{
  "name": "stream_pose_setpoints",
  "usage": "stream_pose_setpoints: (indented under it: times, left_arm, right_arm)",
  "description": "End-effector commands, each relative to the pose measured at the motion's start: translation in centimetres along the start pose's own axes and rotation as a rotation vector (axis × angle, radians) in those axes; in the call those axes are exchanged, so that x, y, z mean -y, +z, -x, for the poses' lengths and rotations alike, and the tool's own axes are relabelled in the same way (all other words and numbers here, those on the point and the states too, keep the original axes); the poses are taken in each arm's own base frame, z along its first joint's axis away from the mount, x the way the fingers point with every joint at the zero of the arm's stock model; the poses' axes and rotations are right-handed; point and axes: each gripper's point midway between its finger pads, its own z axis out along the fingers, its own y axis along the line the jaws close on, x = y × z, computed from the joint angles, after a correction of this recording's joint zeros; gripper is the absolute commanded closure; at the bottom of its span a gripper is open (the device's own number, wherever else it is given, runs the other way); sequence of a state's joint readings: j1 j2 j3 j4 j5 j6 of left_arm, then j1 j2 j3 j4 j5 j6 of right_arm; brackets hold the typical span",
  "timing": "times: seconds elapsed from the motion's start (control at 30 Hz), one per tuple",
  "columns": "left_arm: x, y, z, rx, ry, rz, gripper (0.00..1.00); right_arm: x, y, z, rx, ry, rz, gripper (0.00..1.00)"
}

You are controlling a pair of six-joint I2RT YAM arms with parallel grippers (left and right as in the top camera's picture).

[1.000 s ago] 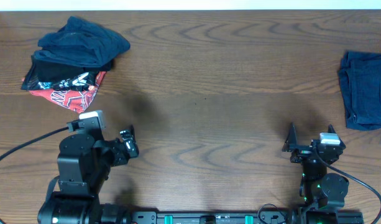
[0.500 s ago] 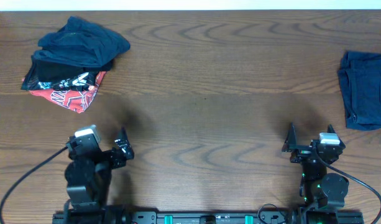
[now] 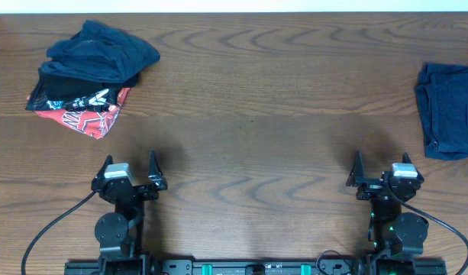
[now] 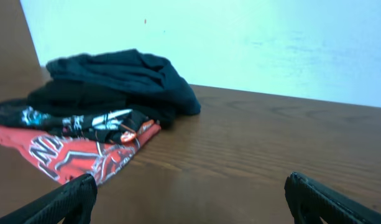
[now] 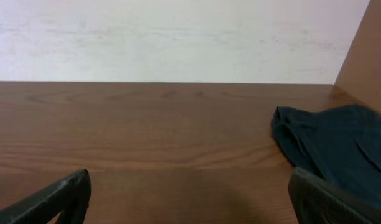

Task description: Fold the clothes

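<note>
Left gripper (image 3: 129, 159) now retracted, spread, empty | right gripper (image 3: 382, 162) spread | clothes pile (image 3: 92, 69) ahead-left, nearer left gripper

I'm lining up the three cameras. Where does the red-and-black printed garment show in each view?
Overhead: red-and-black garment at upper left, partly under the navy garments.
Left wrist: red-and-black garment left of centre, low, under those navy garments.
Right wrist: not in it.
Shared landmark: the wooden table, its far edge.
</note>
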State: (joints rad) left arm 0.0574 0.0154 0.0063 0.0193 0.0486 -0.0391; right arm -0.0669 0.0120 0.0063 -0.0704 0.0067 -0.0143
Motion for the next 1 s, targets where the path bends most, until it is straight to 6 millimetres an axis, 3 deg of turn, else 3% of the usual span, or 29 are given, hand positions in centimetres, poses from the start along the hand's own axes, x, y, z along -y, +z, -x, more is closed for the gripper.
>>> stream_pose_setpoints:
  times: [0.0, 0.1, 0.97]
  left_arm:
    - [0.0, -0.1, -0.2, -0.003, 0.116, -0.006, 0.02]
    - [-0.2, -0.1, -2.0, -0.078, 0.112, 0.000, 0.02]
    - [-0.2, -0.1, -2.0, -0.077, 0.113, -0.002, 0.02]
  right_arm:
    - [-0.4, 0.0, 0.0, 0.001, -0.010, 0.016, 0.01]
    - [-0.4, 0.0, 0.0, 0.001, -0.010, 0.016, 0.01]
    - [-0.4, 0.0, 0.0, 0.001, -0.010, 0.016, 0.01]
